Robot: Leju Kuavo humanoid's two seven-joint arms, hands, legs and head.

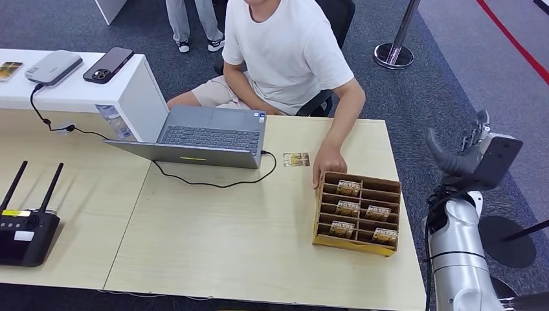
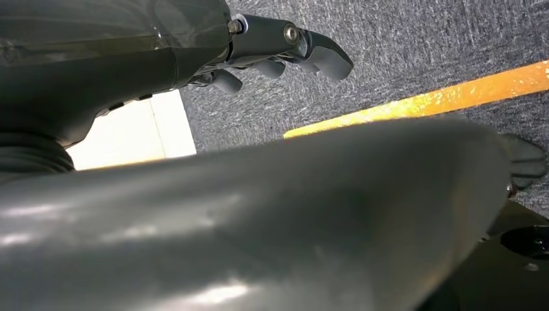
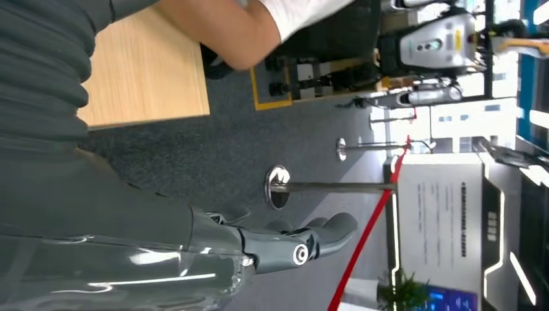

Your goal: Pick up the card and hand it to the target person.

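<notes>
A single card (image 1: 296,159) lies flat on the wooden table (image 1: 246,246), just right of the laptop. A cardboard organiser box (image 1: 357,214) near the table's right edge holds several more cards in its slots. The seated person in a white T-shirt (image 1: 285,45) rests a hand (image 1: 327,170) on the box's far left corner. My right hand (image 1: 469,152) is raised beside the table's right edge, away from the box, fingers (image 3: 291,243) stretched out and holding nothing. My left hand (image 2: 285,48) hangs over the grey carpet with nothing in it.
An open grey laptop (image 1: 207,136) with a black cable sits mid-table. A black router (image 1: 26,227) stands at the left. A phone (image 1: 108,65) and a grey device (image 1: 54,67) lie on the white counter. A stanchion base (image 1: 393,55) stands on the carpet at back right.
</notes>
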